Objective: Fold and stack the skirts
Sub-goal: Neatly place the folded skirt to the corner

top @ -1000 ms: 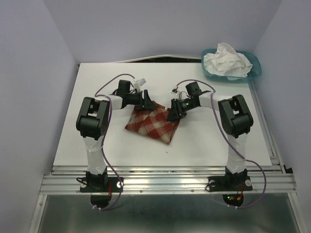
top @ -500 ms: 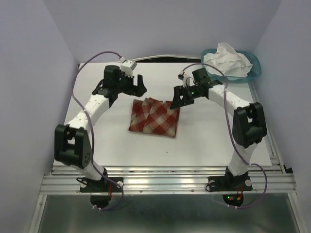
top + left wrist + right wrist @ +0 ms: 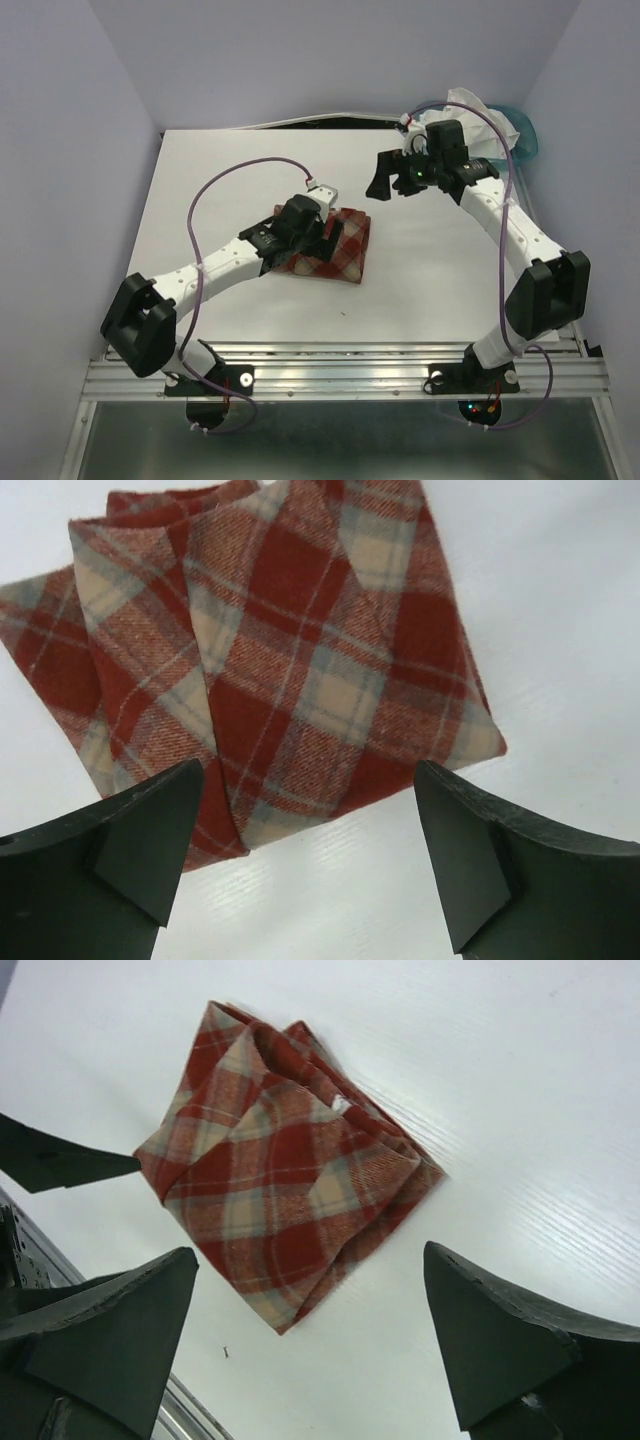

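Observation:
The red-and-cream plaid skirt [image 3: 345, 250] lies folded in a compact square on the white table [image 3: 200, 180]. My left gripper [image 3: 335, 232] hovers low over its left part, open, and nothing sits between the fingers; in the left wrist view the plaid skirt [image 3: 270, 660] fills the space ahead of the left gripper [image 3: 308, 772]. Raised behind and to the right, my right gripper [image 3: 392, 185] is open and empty. From above, the right wrist view shows the plaid skirt [image 3: 290, 1200] beyond the right gripper [image 3: 310, 1255]. The white skirt [image 3: 465, 100] is crumpled in the basket, partly hidden by the right arm.
The teal plastic basket [image 3: 524, 128] stands at the back right corner behind the right arm. A tiny dark speck [image 3: 227, 1352] lies on the table near the front edge. The metal rail [image 3: 340, 365] runs along the near edge.
Both grippers have opened wide and let go of the plaid skirt. The left arm swung from the back left over to the skirt. The right gripper lifted back toward the basket.

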